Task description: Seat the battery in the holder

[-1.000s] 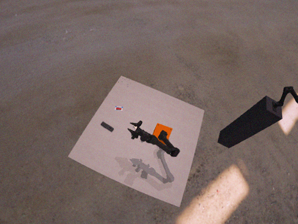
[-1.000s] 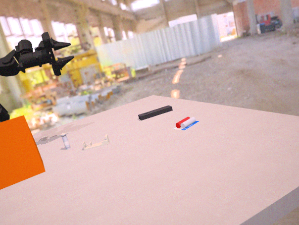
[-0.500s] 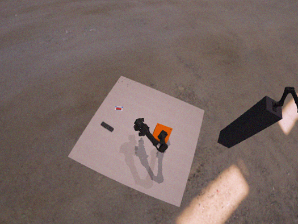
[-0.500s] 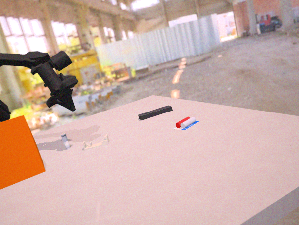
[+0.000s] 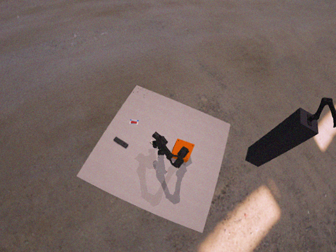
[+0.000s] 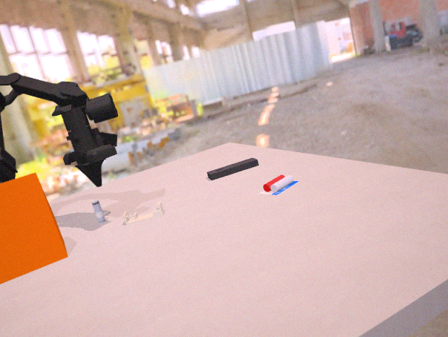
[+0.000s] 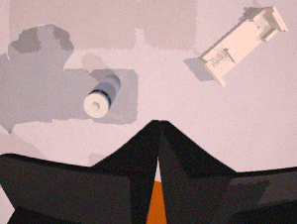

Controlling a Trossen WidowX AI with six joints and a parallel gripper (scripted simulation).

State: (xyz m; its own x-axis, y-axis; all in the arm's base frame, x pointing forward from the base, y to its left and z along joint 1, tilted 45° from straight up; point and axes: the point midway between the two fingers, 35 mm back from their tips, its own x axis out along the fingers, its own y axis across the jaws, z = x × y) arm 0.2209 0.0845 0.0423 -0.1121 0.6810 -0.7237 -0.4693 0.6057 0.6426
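Observation:
The battery [image 6: 99, 211] [image 7: 102, 97] stands upright on the table, a grey-blue cylinder with a dark band and a pale round top end. The cream holder [image 6: 144, 217] [image 7: 243, 46] lies flat on the table beside it, and no battery is in it. Its coiled spring is at the end nearer the battery, and a raised end wall is at the other. My gripper [image 6: 99, 185] [image 7: 158, 128] is shut and empty, its tips together above the table. In the wrist view the battery is ahead and left of the tips, the holder ahead and right. Neither touches the fingers.
An orange block [image 5: 181, 143] [image 6: 30, 230] stands by the arm's base. A black bar [image 5: 121, 142] [image 6: 233, 169] lies on the table [image 5: 191, 192] [image 6: 241, 260]. A red and white cylinder pair [image 5: 133, 122] [image 6: 278, 183] lies near it, with a blue strip alongside.

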